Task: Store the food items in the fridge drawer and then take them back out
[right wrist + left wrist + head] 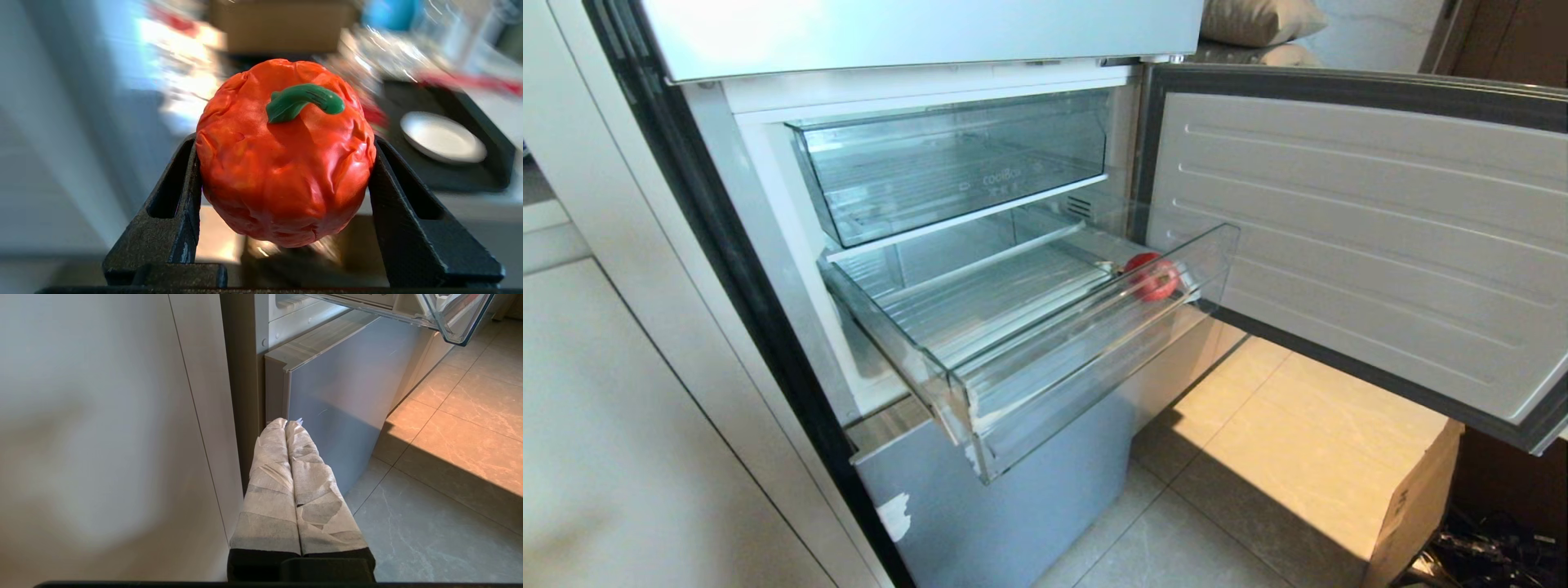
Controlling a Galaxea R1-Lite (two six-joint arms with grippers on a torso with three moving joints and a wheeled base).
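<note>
The fridge drawer, a wide clear bin with a ribbed floor, stands pulled out of the fridge. A roundish red food item lies in its far right corner. Out of the head view, my right gripper is shut on another food item, a wrinkled orange-red lump with a green stem, held clear between both black fingers. My left gripper is shut and parked low beside the fridge's lower door, with a corner of the fridge drawer above it.
A shorter clear bin sits above the drawer. The fridge door stands open to the right, over a cardboard box on the tiled floor. Behind the held item lies a white plate on a black tray.
</note>
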